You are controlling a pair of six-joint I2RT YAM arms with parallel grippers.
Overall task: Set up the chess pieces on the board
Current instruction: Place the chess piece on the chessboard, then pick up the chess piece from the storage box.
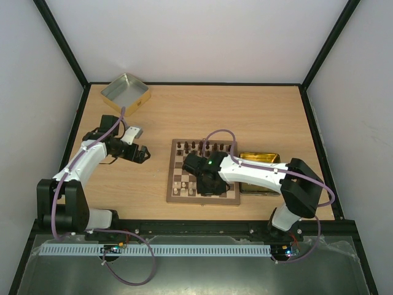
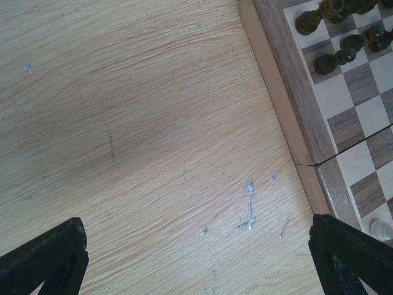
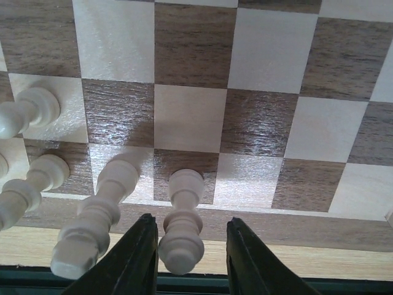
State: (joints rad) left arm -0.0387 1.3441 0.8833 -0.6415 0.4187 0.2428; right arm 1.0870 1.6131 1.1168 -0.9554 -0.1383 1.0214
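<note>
**Right jaws part-open around a pale piece on the board's edge row**

At the far left corner of the table [image 1: 245,117] sits an open metal tin tray [image 1: 139,102], well apart from everything else. Nearer, the left gripper [image 2: 196,224] hangs over bare wood just left of the board [image 1: 178,200]. Its fingers [image 2: 52,258] are spread wide and hold nothing.

The board lies in the middle of the table, toward the near edge. Dark pieces [image 1: 202,146] line its far rows. A few pale pieces [image 1: 183,184] stand on its near left part.

The right arm reaches across the board from the right, and the right gripper [image 3: 190,218] is low over the near rows. In the wrist view a pale piece [image 3: 182,203] stands upright on a dark square of the edge row, between the two fingers [image 3: 138,255]. The jaws are narrow but not clamped: one finger is close against the piece, and a clear gap shows at the other. A taller pale piece [image 3: 98,215] stands just beside it on the next square, outside the jaws.

Right of the board, partly under the right arm, lies a gold tin [image 1: 258,157].
</note>
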